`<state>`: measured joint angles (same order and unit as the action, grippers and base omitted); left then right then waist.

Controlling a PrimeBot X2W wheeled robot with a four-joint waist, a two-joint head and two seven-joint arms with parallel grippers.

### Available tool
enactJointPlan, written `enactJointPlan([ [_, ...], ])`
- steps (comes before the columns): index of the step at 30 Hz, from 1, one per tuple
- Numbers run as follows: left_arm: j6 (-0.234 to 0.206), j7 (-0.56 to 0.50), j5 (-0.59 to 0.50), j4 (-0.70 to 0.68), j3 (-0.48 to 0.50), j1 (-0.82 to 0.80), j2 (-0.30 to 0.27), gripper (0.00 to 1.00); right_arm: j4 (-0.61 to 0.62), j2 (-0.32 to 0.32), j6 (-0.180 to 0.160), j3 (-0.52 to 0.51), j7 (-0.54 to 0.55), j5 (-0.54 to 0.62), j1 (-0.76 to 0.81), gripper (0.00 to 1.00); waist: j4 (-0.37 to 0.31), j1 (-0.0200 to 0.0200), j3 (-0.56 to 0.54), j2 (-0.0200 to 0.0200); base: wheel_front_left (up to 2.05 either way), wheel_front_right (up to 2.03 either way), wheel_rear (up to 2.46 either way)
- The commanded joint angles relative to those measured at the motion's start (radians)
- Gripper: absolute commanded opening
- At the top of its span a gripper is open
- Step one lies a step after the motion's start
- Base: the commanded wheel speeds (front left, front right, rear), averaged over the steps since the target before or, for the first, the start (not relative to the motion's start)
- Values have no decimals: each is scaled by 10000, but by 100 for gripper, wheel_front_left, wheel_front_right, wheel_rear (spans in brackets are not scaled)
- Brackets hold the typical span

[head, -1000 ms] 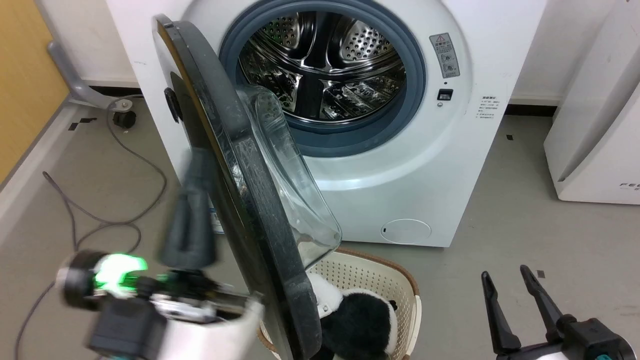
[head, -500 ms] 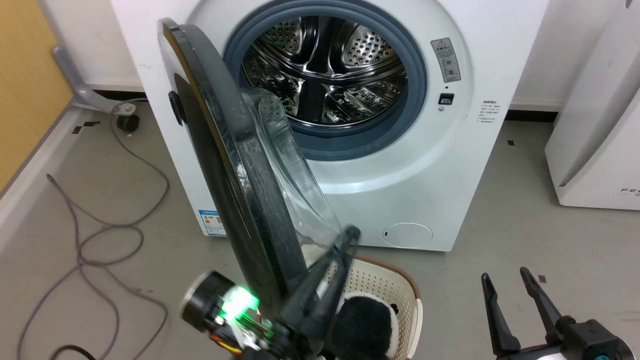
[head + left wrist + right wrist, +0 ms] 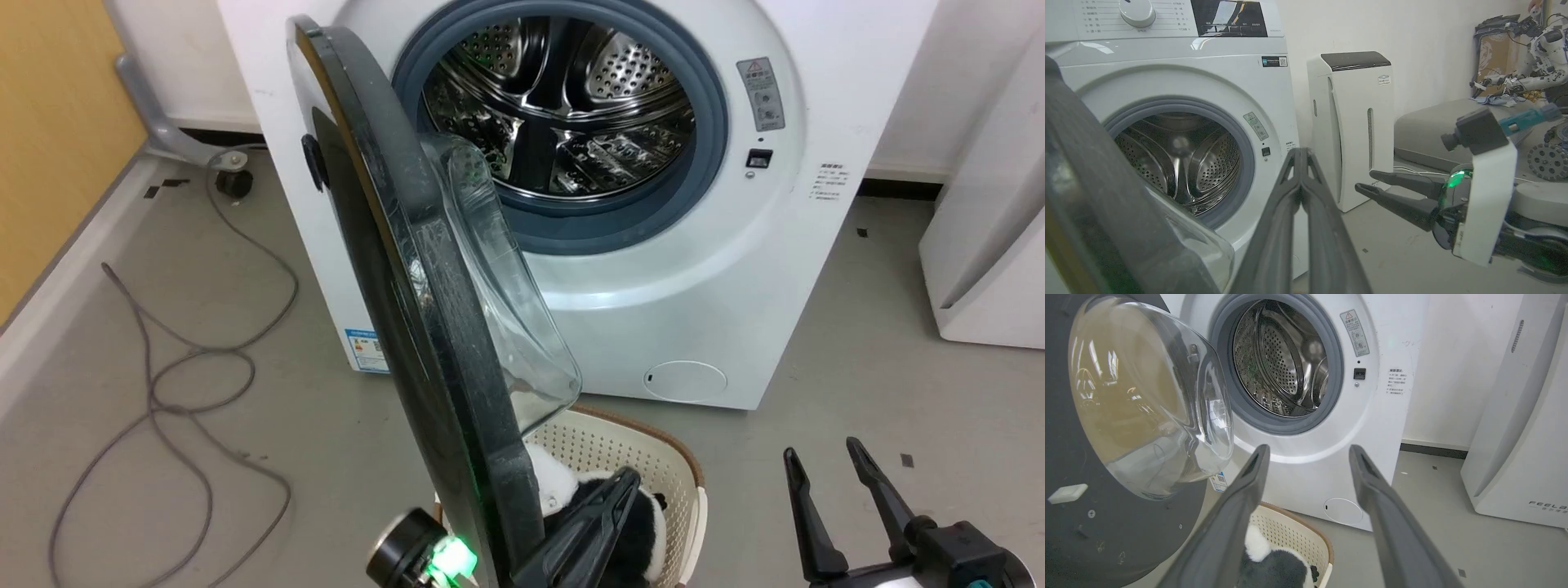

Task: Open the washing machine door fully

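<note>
The washing machine point(image 3: 678, 269) is seen standing on a grey floor, its perforated steel drum point(image 3: 563, 106) exposed inside the grey rubber ring point(image 3: 710, 155). The washing machine door point(image 3: 424, 327) is hinged at the machine's left side and is swung out toward the robot, so that it is viewed almost edge-on from the head. It is not folded back against the machine's front. Its clear domed window point(image 3: 506, 327) bulges toward the drum side.

The door's lower edge is seen above a cream laundry basket point(image 3: 653, 457), in which a black-and-white plush toy point(image 3: 555, 486) is lying.

The left gripper point(image 3: 629, 478) is found low in the head view, just beside the door's lower rim on its window side, above the plush toy. Its fingers are pressed together with nothing between them, as is confirmed in the left wrist view. Whether the door is touched by them cannot be told.

The right gripper point(image 3: 822, 451) is held at the lower right, well apart from the door, its fingers spread and nothing gripped.

A grey cable point(image 3: 188, 359) is looped on the floor left of the machine, and a white FEELAIR appliance point(image 3: 1515, 457) is placed at its right.
</note>
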<state>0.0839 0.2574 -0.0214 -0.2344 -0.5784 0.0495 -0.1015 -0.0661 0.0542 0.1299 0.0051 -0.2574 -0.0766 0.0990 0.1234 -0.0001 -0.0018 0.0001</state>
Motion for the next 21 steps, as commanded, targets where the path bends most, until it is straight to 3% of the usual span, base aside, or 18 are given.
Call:
enactJointPlan([
  [1,5,44,70,235,-17,140,-12,0,-48,-39,8,3,-43,109,-6,100,37,1,37,-1,0,0,0],
  [12,-312,44,429,1594,472,-124,75,0,-54,-39,8,-162,-43,220,-190,100,250,1,342,-1,0,0,0],
  [21,-434,44,504,1616,565,20,112,0,-80,-39,8,-245,-43,263,-181,100,1245,1,495,-1,0,0,0],
])
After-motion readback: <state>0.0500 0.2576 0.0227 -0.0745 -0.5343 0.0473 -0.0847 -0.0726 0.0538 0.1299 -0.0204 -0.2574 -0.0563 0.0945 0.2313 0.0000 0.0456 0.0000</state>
